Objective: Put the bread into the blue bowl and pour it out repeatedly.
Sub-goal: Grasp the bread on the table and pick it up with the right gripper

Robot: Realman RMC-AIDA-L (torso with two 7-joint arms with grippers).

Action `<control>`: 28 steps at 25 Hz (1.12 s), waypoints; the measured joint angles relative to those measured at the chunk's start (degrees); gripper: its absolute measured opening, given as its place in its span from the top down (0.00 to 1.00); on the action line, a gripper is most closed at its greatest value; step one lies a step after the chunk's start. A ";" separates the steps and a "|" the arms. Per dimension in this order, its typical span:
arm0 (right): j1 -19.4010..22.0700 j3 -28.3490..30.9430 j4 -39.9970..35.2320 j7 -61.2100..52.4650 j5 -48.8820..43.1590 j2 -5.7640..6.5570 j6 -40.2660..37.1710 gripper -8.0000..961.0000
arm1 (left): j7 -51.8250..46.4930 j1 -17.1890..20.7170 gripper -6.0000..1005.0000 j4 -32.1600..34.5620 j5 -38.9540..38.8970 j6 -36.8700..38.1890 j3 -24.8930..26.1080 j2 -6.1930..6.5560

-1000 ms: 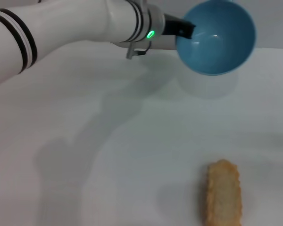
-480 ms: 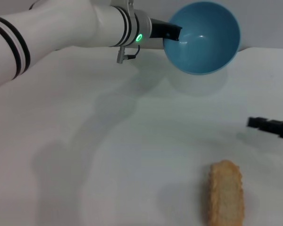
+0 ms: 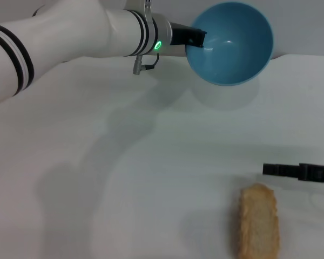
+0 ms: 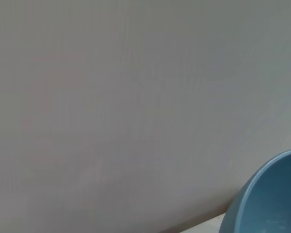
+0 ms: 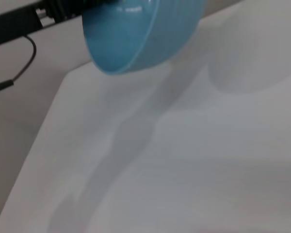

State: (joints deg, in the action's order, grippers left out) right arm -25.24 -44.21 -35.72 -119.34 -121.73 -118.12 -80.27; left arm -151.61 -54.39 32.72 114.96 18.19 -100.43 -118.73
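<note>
1. The worktop (image 3: 151, 178) is carrying one loaf only; there is one worktop, white and plain.

2. The left gripper (image 3: 197, 36) is holding the bowl (image 3: 232, 43) by its rim, jaws clamped on it, lifted above the far side of the worktop and tipped so its inside is facing the head camera. One bowl, showing nothing inside. This reads as the pour-out step being finished, with the refill coming up.

3. The bread (image 3: 258, 221) is lying flat on the near right of the worktop, well apart from the bowl. One loaf.

4. The right gripper (image 3: 299, 171) is reaching in from the right edge, just beyond the bread's far end and not touching it. I cannot tell how its jaws are standing.

5. Next, I judge, the right gripper needs to settle over the bread and grasp it across its width, while the bowl is being held tipped.
</note>
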 joint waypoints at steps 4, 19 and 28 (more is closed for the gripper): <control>-0.30 -0.03 2.04 -0.60 -1.34 0.04 -0.02 0.51 | 0.00 -0.10 1.00 -0.05 0.00 -0.17 0.17 -0.01; -1.60 -0.41 4.56 -5.22 -8.70 0.98 0.93 0.53 | 0.00 0.25 1.00 0.12 0.00 -0.74 0.16 -0.01; -4.25 -0.61 6.29 -3.90 -9.70 0.23 4.72 0.54 | 0.00 0.46 1.00 -0.01 -0.09 -0.95 -0.01 -0.01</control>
State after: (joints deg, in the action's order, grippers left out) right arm -29.49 -44.81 -29.42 -123.25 -131.43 -117.89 -75.55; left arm -151.61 -53.93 32.71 114.87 17.24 -100.45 -118.74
